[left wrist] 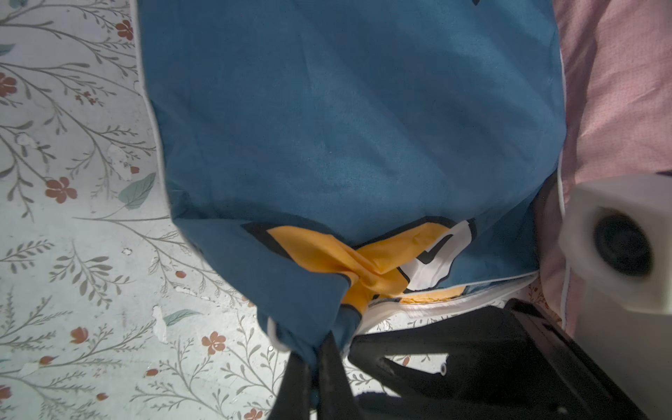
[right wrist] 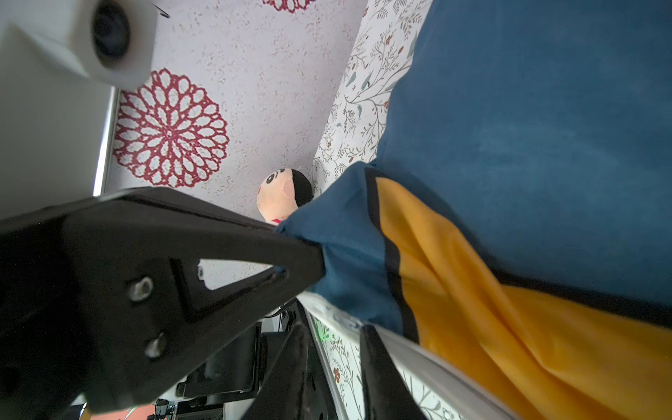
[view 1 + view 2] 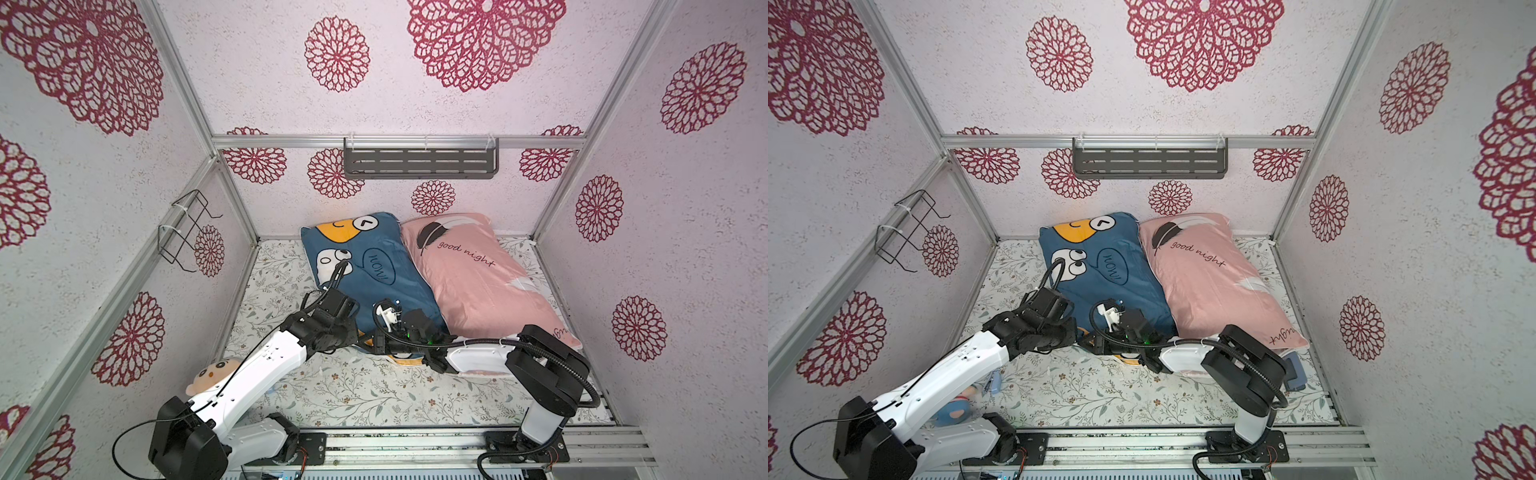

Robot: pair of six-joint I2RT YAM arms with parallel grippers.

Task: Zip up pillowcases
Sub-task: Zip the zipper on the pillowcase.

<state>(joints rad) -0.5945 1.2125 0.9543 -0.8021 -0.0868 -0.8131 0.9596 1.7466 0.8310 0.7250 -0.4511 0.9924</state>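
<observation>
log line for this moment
left end effector: shut on blue cartoon-print fabric pillowcase corner | right end effector: at its near edge, grip unclear

Blue pillowcase (image 3: 399,291) abuts pink pillowcase (image 3: 478,282) — near sheet (image 3: 353,386) open.

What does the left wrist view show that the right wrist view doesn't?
Left wrist only: the pink pillowcase. Right wrist only: a doll and the flower-patterned wall. Both: the blue pillowcase, its corner pinched in the shut left gripper, and the floral sheet.
</observation>
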